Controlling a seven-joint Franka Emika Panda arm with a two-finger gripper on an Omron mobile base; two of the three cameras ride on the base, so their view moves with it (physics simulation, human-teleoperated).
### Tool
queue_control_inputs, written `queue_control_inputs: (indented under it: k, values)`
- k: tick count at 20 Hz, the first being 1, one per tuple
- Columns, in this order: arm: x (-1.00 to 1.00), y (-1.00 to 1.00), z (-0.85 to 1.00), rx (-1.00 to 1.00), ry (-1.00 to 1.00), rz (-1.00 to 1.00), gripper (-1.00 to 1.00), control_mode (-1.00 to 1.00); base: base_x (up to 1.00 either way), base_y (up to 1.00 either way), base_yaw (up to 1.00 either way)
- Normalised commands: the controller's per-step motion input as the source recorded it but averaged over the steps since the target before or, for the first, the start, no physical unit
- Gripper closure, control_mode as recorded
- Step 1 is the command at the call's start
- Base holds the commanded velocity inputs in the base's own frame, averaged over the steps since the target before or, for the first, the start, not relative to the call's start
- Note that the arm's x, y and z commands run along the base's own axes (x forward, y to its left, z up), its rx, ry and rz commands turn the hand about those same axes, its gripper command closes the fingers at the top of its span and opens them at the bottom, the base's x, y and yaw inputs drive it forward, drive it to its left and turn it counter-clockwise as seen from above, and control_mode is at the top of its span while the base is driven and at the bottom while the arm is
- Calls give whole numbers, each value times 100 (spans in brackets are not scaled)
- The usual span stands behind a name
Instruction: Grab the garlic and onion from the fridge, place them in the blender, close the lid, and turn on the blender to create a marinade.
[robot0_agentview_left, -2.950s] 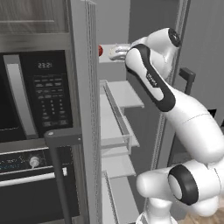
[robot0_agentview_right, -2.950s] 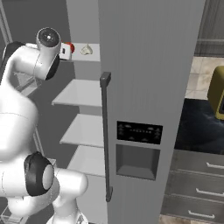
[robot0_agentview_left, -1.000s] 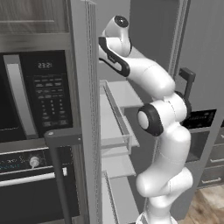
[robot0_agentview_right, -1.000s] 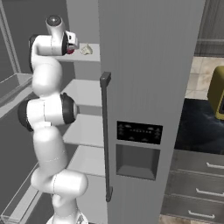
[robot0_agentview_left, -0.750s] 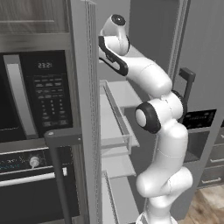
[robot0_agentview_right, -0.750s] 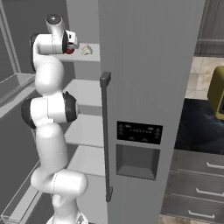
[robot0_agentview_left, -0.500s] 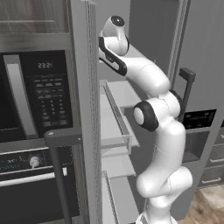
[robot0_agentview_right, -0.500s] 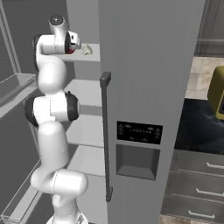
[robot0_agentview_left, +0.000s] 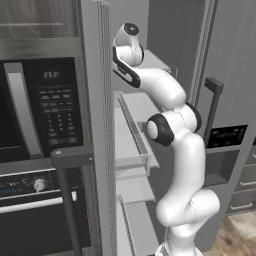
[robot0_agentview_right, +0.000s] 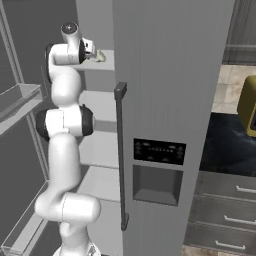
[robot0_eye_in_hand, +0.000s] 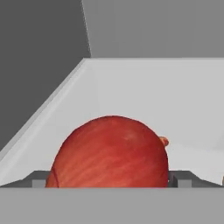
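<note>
On the fridge's (robot0_agentview_right: 170, 100) top white shelf (robot0_eye_in_hand: 144, 92) lies a red onion (robot0_eye_in_hand: 109, 151), close up in the hand view. My gripper (robot0_eye_in_hand: 110, 180) is open, with one grey fingertip (robot0_eye_in_hand: 40, 179) left of the onion and the other to its right. In the right base view the gripper (robot0_agentview_right: 91, 49) points at a pale garlic (robot0_agentview_right: 100, 56) on that shelf, and the hand hides the onion. My arm (robot0_agentview_left: 165, 95) reaches up into the open fridge. The blender and the lid are out of view.
A black microwave (robot0_agentview_left: 45, 105) and an oven (robot0_agentview_left: 35, 205) stand left of the open fridge door's edge (robot0_agentview_left: 97, 125), which carries clear bins (robot0_agentview_left: 132, 145). The shut fridge door has a long dark handle (robot0_agentview_right: 120, 150). Grey drawers (robot0_agentview_right: 225, 200) and a yellow object (robot0_agentview_right: 248, 105) lie to the right.
Since three seconds ago the arm has swung upright and the hand has moved in at the top shelf, now covering the onion in the right base view. Over the last second it moves down a little.
</note>
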Motion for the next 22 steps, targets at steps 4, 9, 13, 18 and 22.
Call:
queue_control_inputs:
  k: [4,9,13,18,22]
  values:
    - [33,2,-5,0,0,-2,-100,-100,0,0,0]
    - [12,0,-22,0,1,0,-100,-100,0,0,0]
    - [1,0,-40,0,4,0,100,-100,0,0,0]
    - [0,-1,-27,0,-1,0,100,-100,0,0,0]
    - [-47,-26,0,4,-19,0,100,-100,0,0,0]
